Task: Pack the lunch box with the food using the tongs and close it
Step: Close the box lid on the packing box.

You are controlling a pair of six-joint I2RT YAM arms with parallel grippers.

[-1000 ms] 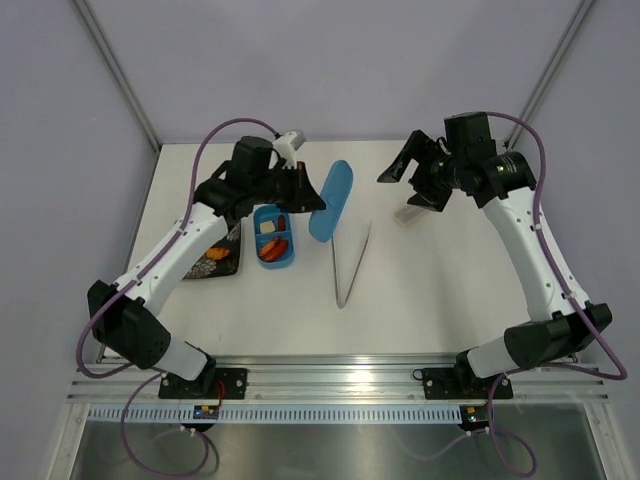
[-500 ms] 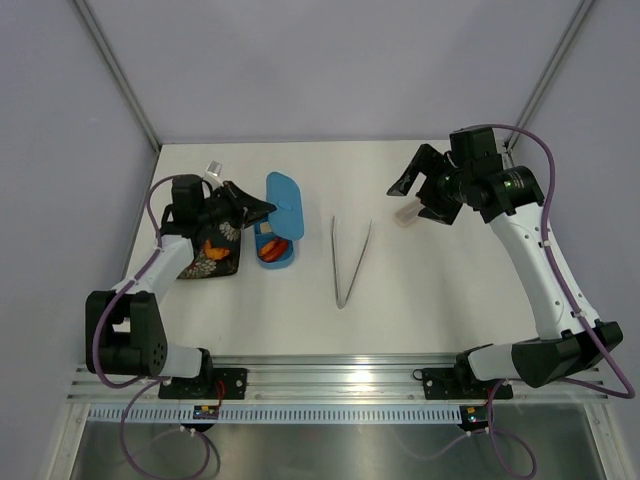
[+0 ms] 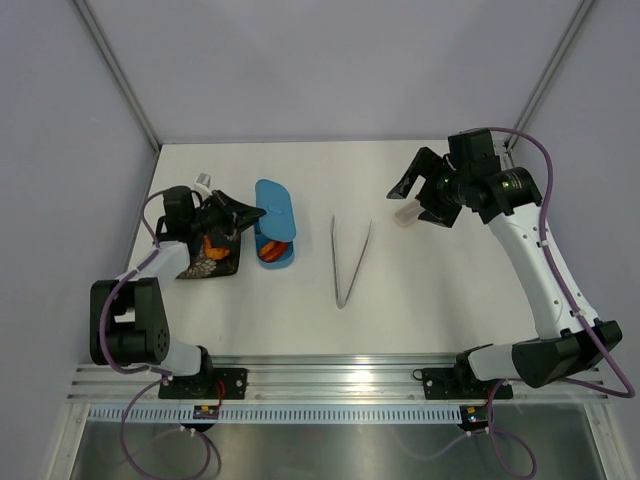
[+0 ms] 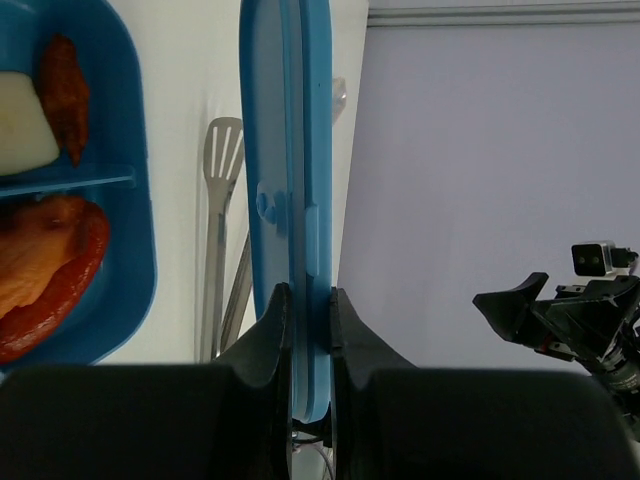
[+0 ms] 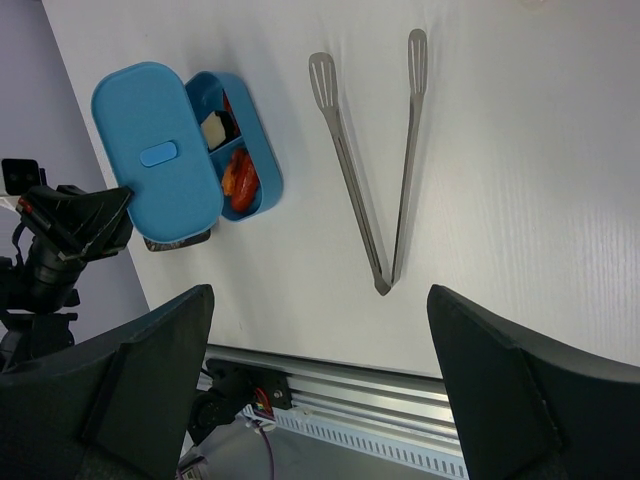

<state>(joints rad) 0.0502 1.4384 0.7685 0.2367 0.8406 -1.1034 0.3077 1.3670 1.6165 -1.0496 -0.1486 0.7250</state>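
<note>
Blue plastic fills the left wrist view as the left tool (image 4: 309, 305) clamps its fingers (image 4: 268, 335) on the edge of the flat oval lid (image 4: 290, 170), held edge-on to that camera just beside the open lunch box (image 4: 120, 130). From above, the lid hangs tilted over the far end of the box, not yet seated on the rim.

The food (image 4: 45, 270) is already inside: a pale cream piece and a small orange-brown piece in one compartment, orange-red pieces in the other. Packing looks finished, and closing appears to be the step in hand. The next move calls for levelling the lid, lining its oval up with the rim and lowering it squarely before pressing. A skewed lid could catch on the wall or nudge the light box along the surface (image 3: 420, 290).

The tongs (image 3: 350, 262) lie flat on the surface to the right of the box and well apart from it. The joined end of their V points towards the arm bases, and neither tool touches them. The right tool (image 5: 318, 295) hovers over the far right side, jaws wide apart and empty, well apart from tongs and box.

A dark patterned plate (image 3: 205, 262) lies under the left arm, just left of the box. Whether the orange on it is pattern or leftover food cannot be told.
</note>
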